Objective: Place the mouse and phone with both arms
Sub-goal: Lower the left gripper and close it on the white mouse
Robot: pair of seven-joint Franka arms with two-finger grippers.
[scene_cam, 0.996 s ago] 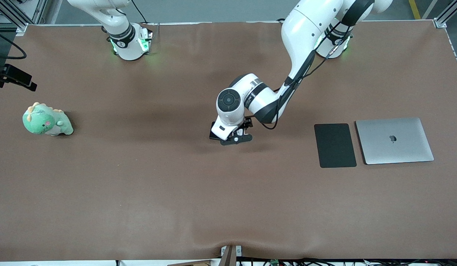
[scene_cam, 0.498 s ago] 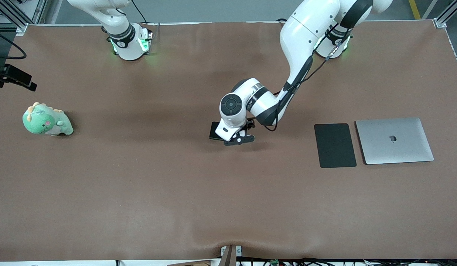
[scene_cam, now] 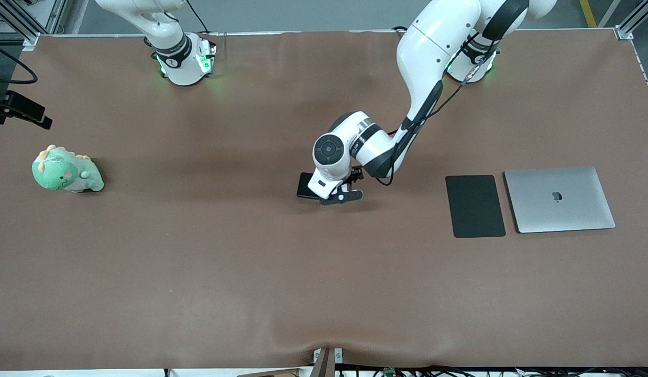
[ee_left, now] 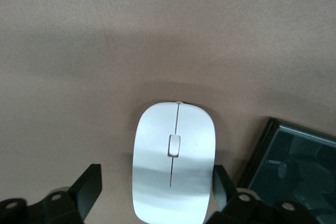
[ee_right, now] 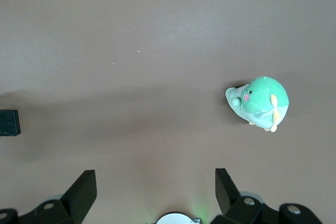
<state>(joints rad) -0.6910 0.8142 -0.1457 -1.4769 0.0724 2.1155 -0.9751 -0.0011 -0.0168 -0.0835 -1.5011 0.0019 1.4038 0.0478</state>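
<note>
The white mouse (ee_left: 174, 161) lies on the brown table between the two fingers of my left gripper (ee_left: 156, 176), which is open and low over it. One finger is close to the mouse's side and the other stands apart. The black phone (ee_left: 294, 166) lies right beside the mouse. In the front view the left gripper (scene_cam: 338, 195) is at the table's middle; the arm's wrist hides the mouse, and only the phone's edge (scene_cam: 304, 186) shows. My right gripper (ee_right: 155, 182) is open and empty, high over the table by its own base, and waits.
A large flat black mat (scene_cam: 475, 206) and a closed silver laptop (scene_cam: 559, 199) lie side by side toward the left arm's end. A green plush dinosaur (scene_cam: 67, 170) sits toward the right arm's end and also shows in the right wrist view (ee_right: 260, 102).
My left gripper has shifted slightly toward the left arm's end over the mouse, and more of the phone's edge shows. The right arm has not moved.
</note>
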